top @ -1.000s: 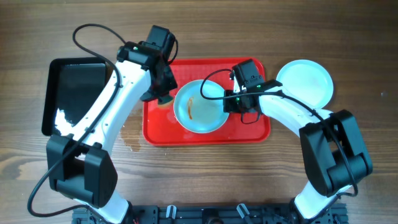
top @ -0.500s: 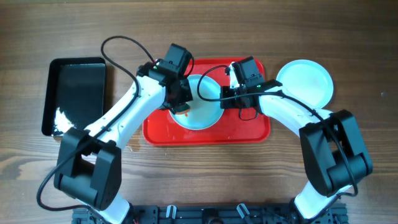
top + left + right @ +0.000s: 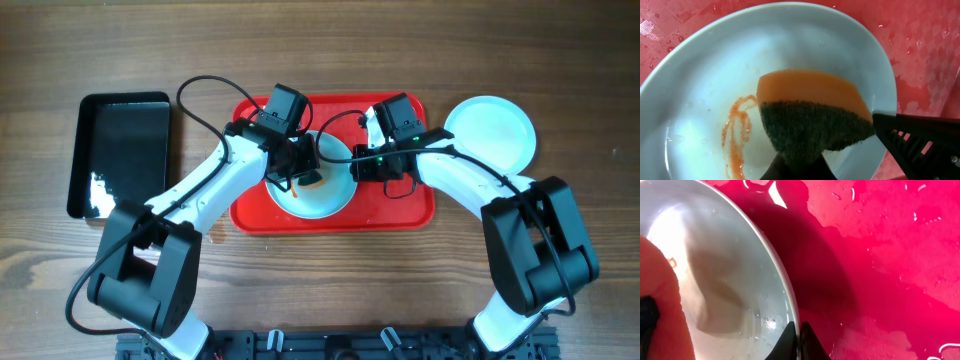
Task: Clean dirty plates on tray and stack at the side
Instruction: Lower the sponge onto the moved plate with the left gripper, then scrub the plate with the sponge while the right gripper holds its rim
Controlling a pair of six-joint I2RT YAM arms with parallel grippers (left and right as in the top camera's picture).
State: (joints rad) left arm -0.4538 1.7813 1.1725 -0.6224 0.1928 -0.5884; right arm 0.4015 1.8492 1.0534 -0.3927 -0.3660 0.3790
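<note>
Smeared plate (image 3: 336,187) in red tray (image 3: 404,211); sponge (image 3: 812,107) inside

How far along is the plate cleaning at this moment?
Done: one clean-looking side plate sits right of the tray. In hand: the left gripper holds a sponge over the tray plate, which the right gripper pinches by the rim; it shows an orange smear. Left: wipe that off and stack it aside.

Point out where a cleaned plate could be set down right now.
Free: the wooden table on the robot's side of the red rectangular plastic tray, and right of the clean round pale plate. Crowded: the tray's middle, where left gripper with orange sponge and right gripper work the smeared plate.
</note>
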